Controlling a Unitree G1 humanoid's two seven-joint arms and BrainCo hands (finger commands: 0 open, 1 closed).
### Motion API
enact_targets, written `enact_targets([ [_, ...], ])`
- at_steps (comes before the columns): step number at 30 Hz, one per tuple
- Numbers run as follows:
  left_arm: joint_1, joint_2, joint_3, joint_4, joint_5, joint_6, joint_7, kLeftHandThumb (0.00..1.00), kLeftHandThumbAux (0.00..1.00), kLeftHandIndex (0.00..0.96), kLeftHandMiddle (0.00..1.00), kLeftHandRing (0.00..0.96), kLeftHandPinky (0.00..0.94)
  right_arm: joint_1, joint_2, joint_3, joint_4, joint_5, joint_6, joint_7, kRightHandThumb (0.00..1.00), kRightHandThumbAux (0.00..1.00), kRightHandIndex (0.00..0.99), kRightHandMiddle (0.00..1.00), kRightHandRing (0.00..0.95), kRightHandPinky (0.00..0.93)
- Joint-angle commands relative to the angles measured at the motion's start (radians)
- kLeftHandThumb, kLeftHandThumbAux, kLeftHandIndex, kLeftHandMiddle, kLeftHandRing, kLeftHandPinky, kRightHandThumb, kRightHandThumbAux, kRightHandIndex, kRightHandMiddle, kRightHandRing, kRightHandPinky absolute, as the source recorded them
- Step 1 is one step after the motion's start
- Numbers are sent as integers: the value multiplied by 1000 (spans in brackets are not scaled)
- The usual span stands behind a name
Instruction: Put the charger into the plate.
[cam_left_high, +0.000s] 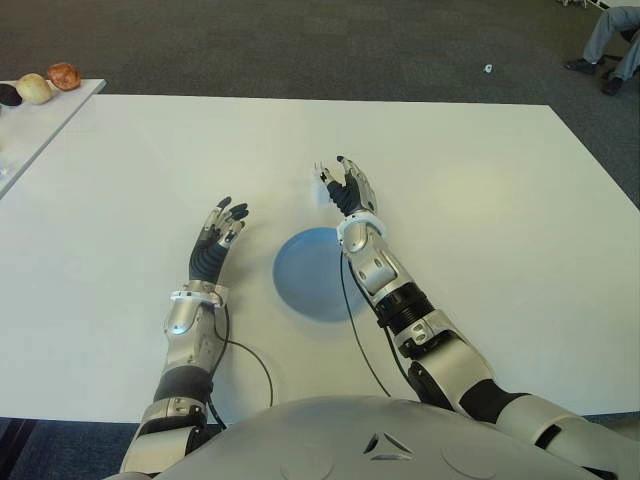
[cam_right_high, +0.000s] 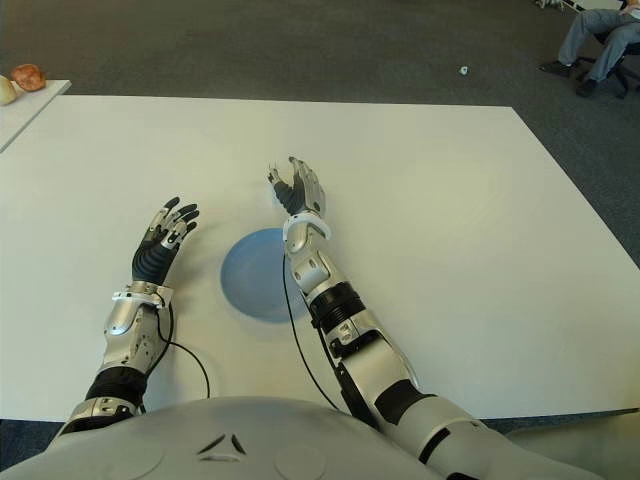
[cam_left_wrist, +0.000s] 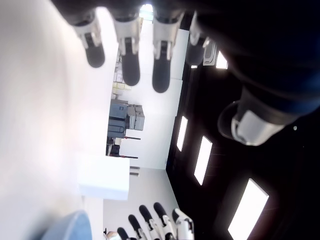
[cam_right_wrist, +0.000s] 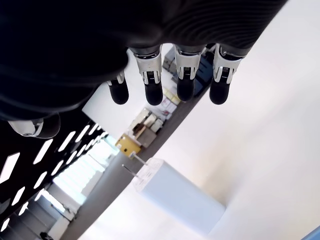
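A white charger (cam_right_wrist: 175, 197) with two prongs lies on the white table (cam_left_high: 500, 200), just beyond the blue plate (cam_left_high: 312, 272). My right hand (cam_left_high: 343, 183) hovers just right of the charger at the plate's far edge. Its fingers (cam_right_wrist: 152, 90) are spread, with the charger to their left and nothing held. Left of the plate is my left hand (cam_left_high: 222, 225), open, its fingers (cam_left_wrist: 130, 65) extended and holding nothing. A sliver of the plate (cam_left_wrist: 70, 227) shows in the left wrist view.
A second white table (cam_left_high: 40, 120) at the far left carries round bread-like items (cam_left_high: 48, 82). A seated person's legs (cam_left_high: 610, 40) show on the dark carpet at the far right. Black cables (cam_left_high: 255, 360) run along both forearms.
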Motion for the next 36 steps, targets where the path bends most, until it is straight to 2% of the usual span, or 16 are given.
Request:
enact_targets([
  [1, 150, -40, -12, 120, 15, 138, 20, 0, 540, 99, 201, 161, 91, -19, 38, 12, 88, -23, 0, -51, 392, 159, 0, 0, 0, 0],
  [14, 174, -45, -20, 91, 13, 133, 8, 0, 538, 96, 208, 168, 103, -71, 53, 37, 319, -45, -40, -159, 365, 143, 0, 0, 0, 0],
  [23, 189, -49, -21, 75, 2, 132, 2, 0, 544, 94, 202, 169, 99, -79, 55, 53, 427, -44, -119, -200, 359, 147, 0, 0, 0, 0],
  [29, 193, -51, -22, 72, 6, 123, 5, 0, 538, 100, 196, 156, 82, -73, 37, 84, 462, -58, -194, -200, 341, 189, 0, 0, 0, 0],
  [36, 196, -56, -23, 69, 17, 123, 26, 0, 538, 101, 195, 151, 81, -66, -3, 131, 494, -88, -282, -174, 281, 296, 0, 0, 0, 0],
])
